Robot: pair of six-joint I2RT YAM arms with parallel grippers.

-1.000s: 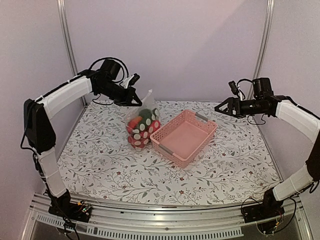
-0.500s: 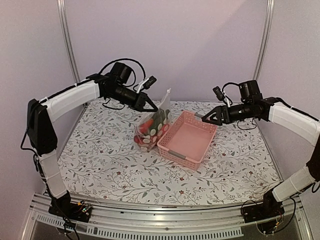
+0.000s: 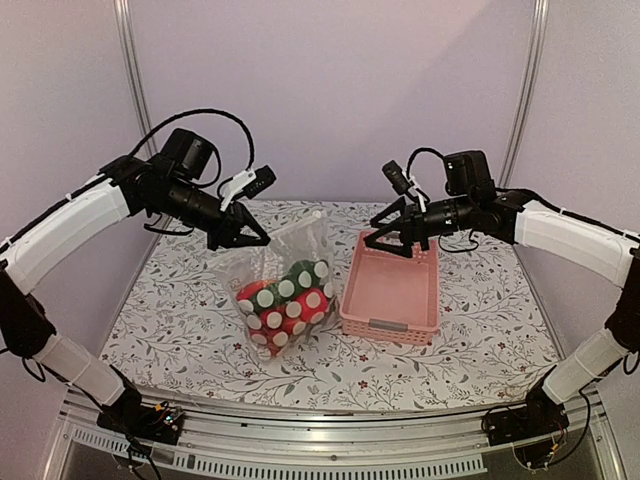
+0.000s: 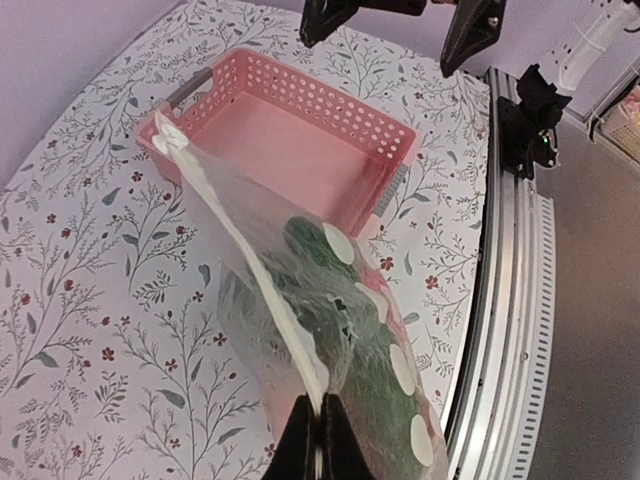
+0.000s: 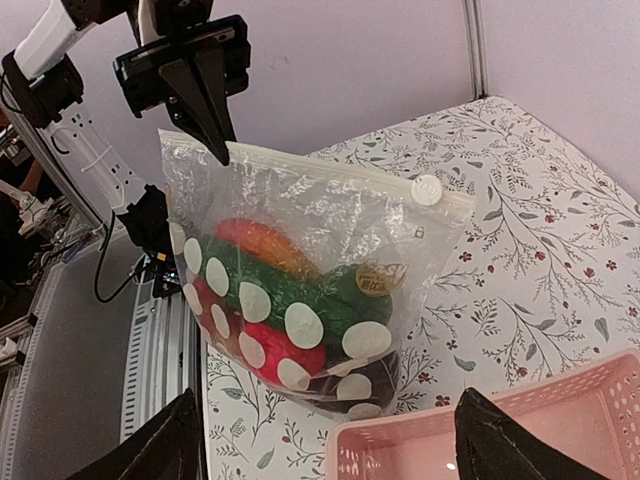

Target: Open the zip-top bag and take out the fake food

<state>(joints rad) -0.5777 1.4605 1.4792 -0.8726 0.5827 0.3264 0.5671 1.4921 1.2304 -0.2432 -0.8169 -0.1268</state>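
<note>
I saw the left end effector (image 3: 254, 238) pinched tight on the top edge of the zip-top bag (image 3: 283, 280), its jaws flat together on the seal strip. The bag hung below it, just beside the pink basket (image 3: 392, 300) on the surface (image 3: 180, 320), with the fake food (image 5: 270, 325) bunched inside at the bottom. The right end effector (image 3: 387, 243) stood wide open over the basket's far end, holding nothing and apart from the bag.
</note>
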